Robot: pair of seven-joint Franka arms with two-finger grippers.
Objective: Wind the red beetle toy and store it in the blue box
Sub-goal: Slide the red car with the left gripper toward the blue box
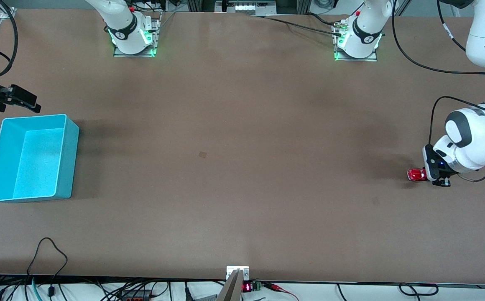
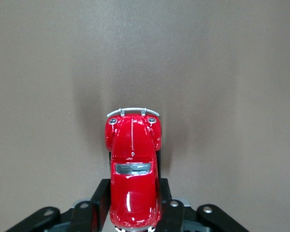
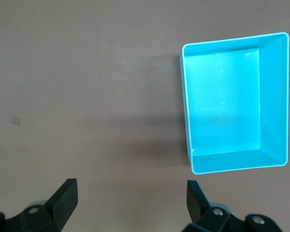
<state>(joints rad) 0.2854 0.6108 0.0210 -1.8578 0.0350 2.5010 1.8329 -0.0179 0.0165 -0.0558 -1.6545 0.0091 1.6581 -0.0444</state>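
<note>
The red beetle toy is low at the table near the left arm's end. My left gripper is shut on it. In the left wrist view the black fingers press against both sides of the toy's rear half, and its silvery bumper points away from the gripper. The blue box stands upright and empty at the right arm's end of the table. My right gripper hangs open beside the box; in the right wrist view the gripper holds nothing and the box shows nearby.
A small pale mark lies on the brown tabletop midway between the box and the toy. The two arm bases stand along the table edge farthest from the front camera. Cables trail at the nearest edge.
</note>
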